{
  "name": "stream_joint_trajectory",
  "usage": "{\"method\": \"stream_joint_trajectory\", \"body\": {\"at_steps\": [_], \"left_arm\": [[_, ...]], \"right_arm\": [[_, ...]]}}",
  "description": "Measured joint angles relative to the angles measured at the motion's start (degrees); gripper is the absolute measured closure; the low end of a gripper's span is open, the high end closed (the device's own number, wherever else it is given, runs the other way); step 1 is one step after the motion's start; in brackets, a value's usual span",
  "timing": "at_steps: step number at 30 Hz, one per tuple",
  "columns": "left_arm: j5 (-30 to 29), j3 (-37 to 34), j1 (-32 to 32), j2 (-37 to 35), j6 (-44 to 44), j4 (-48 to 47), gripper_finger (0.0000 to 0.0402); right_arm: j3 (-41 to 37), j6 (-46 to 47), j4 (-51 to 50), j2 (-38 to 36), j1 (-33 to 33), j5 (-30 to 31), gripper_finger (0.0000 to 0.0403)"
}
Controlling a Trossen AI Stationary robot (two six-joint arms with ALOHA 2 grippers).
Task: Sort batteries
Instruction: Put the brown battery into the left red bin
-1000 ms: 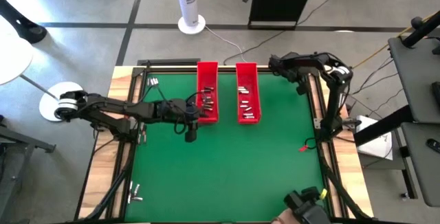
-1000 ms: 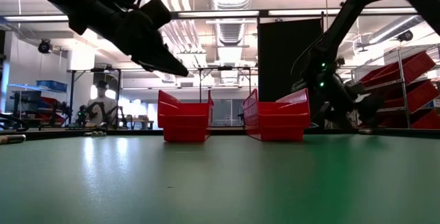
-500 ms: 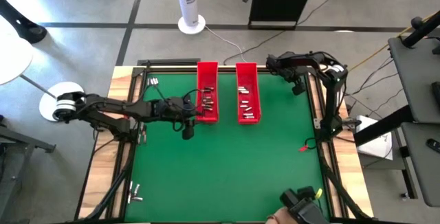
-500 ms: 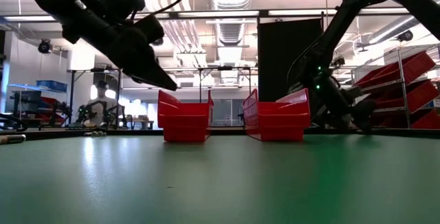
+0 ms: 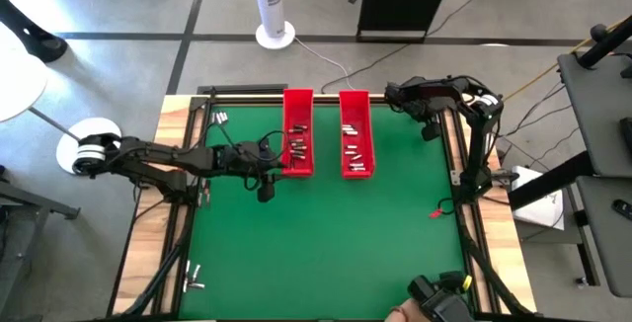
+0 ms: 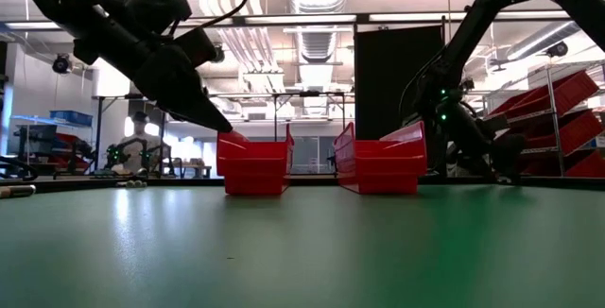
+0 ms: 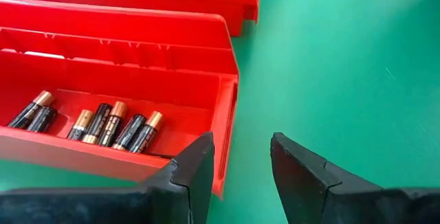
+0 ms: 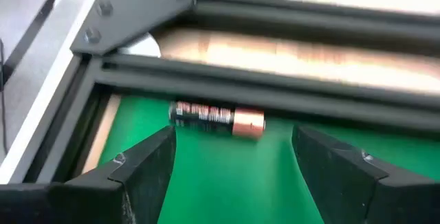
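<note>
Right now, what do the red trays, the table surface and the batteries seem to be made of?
Trays: probably moulded plastic, glossy red with soft highlights and ribbed walls. Table surface: looks like a green mat, matte with faint scuffs. Batteries: black wrap with coppery ends, likely printed film over metal.

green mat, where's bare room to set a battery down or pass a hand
The green mat is bare across the middle of its near half, below both red trays. The narrow strip between the trays is tight. Crowded spots: the left tool at the left tray's side, and the right tool at the far right corner.
</note>
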Motion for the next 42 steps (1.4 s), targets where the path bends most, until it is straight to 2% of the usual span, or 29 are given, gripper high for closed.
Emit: {"method": "stream_joint_trajectory", "body": {"at_steps": [5, 11, 14, 24, 30, 36, 42], "left_arm": [[-0.9, 0.0, 0.6, 0.0, 0.3, 0.1, 0.0276], [-0.9, 1.0, 0.8, 0.0, 0.4, 0.1, 0.0276], [-0.5, 1.2, 0.8, 0.0, 0.1, -0.3, 0.0276], [0.4, 3.0, 0.7, -0.1, -2.5, -1.3, 0.0276], [0.4, 4.4, -0.1, -0.1, -3.7, -3.1, 0.0276], [0.4, 4.6, -0.2, -0.1, -3.7, -3.2, 0.0276], [0.4, 4.6, -0.2, -0.1, -3.7, -3.2, 0.0276]], "right_arm": [[0.1, -6.0, -1.1, -0.2, -0.4, 2.8, 0.0125], [0.2, -14.0, -0.9, -2.9, -1.2, 0.1, 0.014], [0.7, -21.6, -0.8, -3.8, -1.8, -0.9, 0.0154], [2.6, -40.5, -0.4, -7.7, -2.4, -7.0, 0.0234], [2.9, -43.5, 0.5, -8.5, -2.7, -8.5, 0.0282], [4.0, -60.3, 5.4, -8.2, -4.0, -15.9, 0.0305], [9.4, -72.3, 1.8, -8.2, -5.9, -16.6, 0.0305]]}}
